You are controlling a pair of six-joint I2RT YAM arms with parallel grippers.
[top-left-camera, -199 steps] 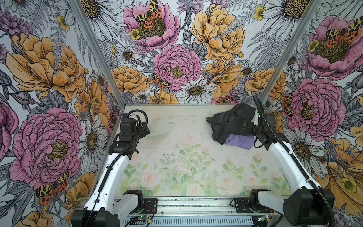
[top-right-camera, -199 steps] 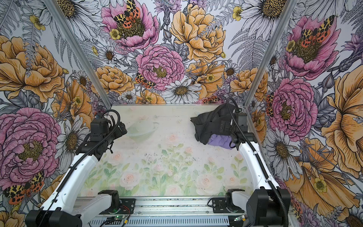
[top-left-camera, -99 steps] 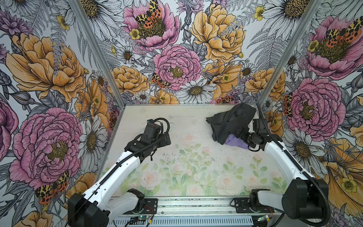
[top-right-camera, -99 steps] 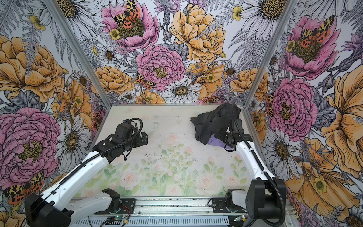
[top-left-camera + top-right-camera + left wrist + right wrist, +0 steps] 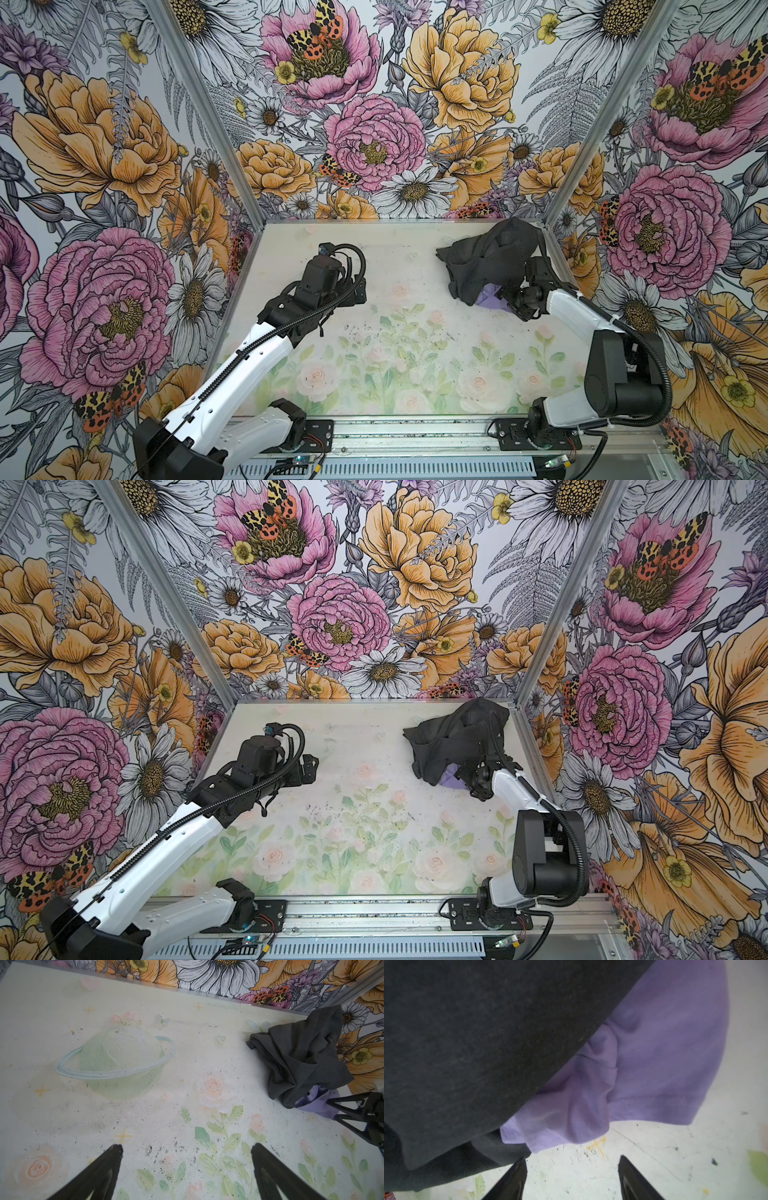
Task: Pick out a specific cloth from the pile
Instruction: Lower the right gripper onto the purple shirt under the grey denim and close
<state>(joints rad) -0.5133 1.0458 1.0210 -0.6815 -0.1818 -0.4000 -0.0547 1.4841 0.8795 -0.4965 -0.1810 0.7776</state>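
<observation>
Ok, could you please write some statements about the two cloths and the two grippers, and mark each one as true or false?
1. The lavender cloth lies partly under the dark garment. True.
2. The left gripper holds the dark garment. False: it is open above the table, well apart from both cloths.
3. Both cloths lie near the far right corner of the table. True.
4. The right gripper is shut on the lavender cloth. False: its jaws stand apart with nothing between them, and the cloth's edge lies just ahead of its fingertips.
</observation>
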